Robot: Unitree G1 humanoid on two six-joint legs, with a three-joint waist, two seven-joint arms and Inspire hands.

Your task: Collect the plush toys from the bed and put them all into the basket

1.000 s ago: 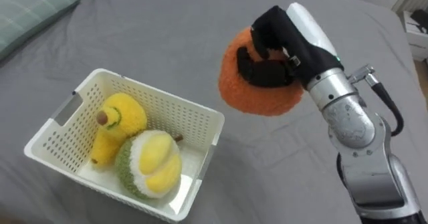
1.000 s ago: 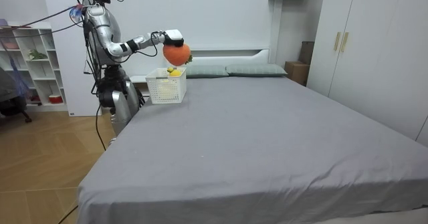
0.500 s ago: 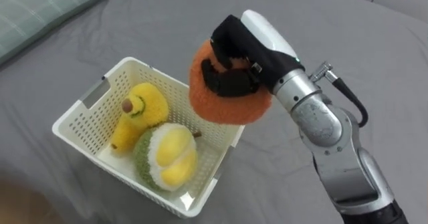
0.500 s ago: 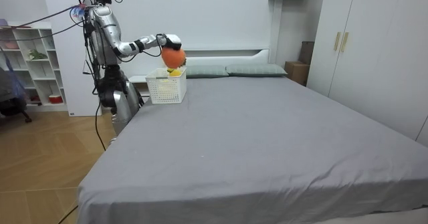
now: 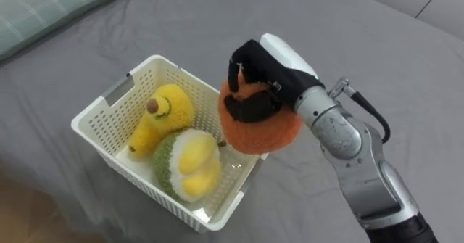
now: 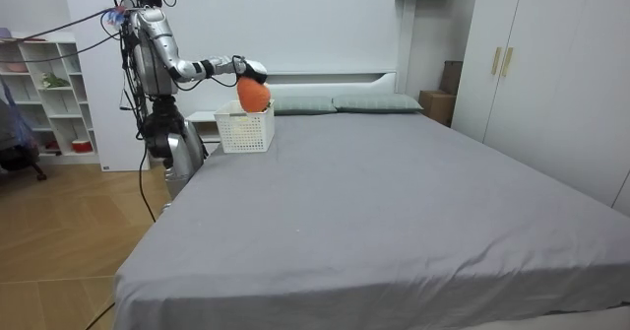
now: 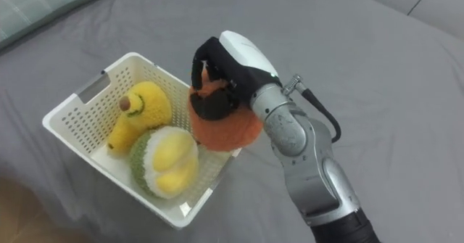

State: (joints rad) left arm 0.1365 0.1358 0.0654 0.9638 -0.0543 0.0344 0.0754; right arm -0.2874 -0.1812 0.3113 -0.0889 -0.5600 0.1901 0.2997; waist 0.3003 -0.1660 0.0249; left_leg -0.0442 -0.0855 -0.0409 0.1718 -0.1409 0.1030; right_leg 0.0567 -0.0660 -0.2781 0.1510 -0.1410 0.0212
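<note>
1. My right hand (image 5: pixel 255 63) curls round the round orange plush toy (image 5: pixel 264 130), gripped under my palm; the rim of the white perforated plastic basket (image 5: pixel 114 99) lies directly below.
2. Released here, I judge it could strike that rim and roll off; the yellow plush toy (image 5: pixel 163 112) and the green-and-yellow plush durian (image 5: pixel 188 163), left of my hand, crowd the space.
</note>
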